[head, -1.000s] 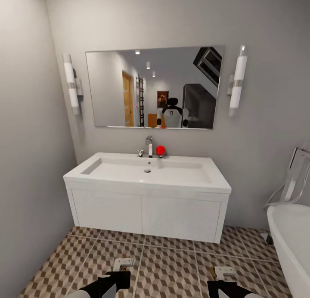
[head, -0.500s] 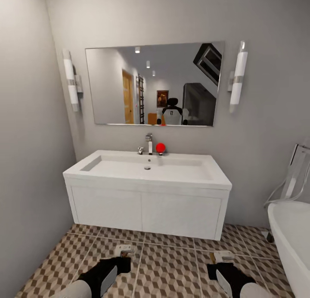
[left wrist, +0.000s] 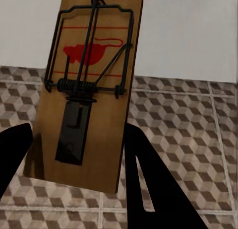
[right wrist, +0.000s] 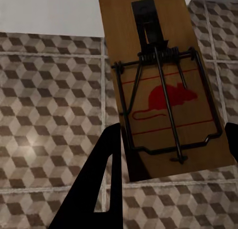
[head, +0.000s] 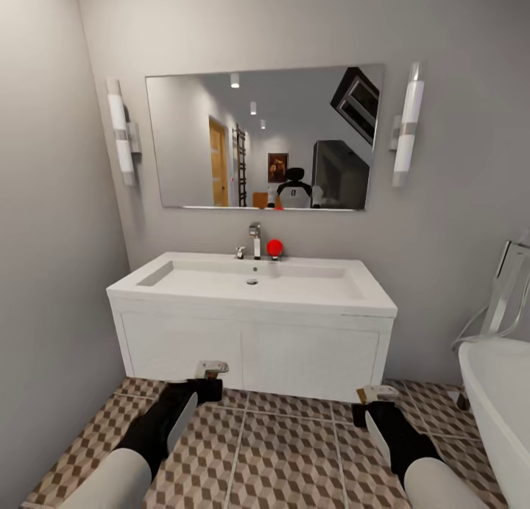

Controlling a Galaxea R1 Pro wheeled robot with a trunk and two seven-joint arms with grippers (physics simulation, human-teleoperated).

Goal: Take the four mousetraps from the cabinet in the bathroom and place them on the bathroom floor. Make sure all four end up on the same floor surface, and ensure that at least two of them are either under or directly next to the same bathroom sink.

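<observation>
both jaws were clamped on a trap — the left gripper (left wrist: 74, 154) held a mousetrap (left wrist: 91, 85), the right gripper (right wrist: 168, 154) another mousetrap (right wrist: 161, 85): brown boards, dark wire, red mouse print. since a second earlier both arms had reached further toward the bathroom sink (head: 250, 285) — above the cube-patterned bathroom floor (head: 287, 457).

brown mousetraps (left wrist: 94, 90), cube-patterned floor (head: 287, 457), white sink (head: 250, 285)
</observation>
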